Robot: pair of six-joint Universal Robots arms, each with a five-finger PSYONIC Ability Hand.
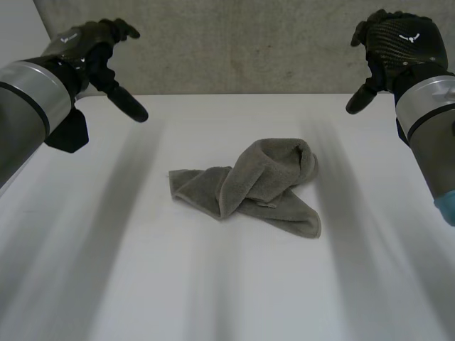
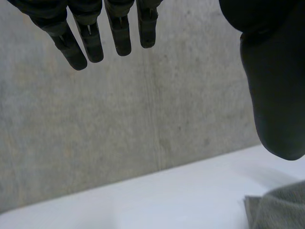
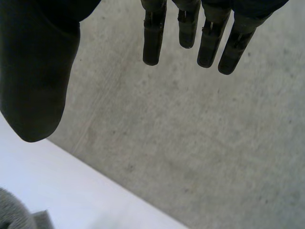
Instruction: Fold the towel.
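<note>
A grey towel lies crumpled in a loose heap on the middle of the white table. My left hand hangs high above the table's far left, open, with nothing in it. My right hand hangs high over the far right, also open and empty. Both are well clear of the towel. In the left wrist view the fingers are straight and a towel corner shows below the thumb. In the right wrist view the fingers are straight too, with a bit of towel under the thumb.
A grey concrete wall stands behind the table's far edge. Bare white table surface lies all round the towel.
</note>
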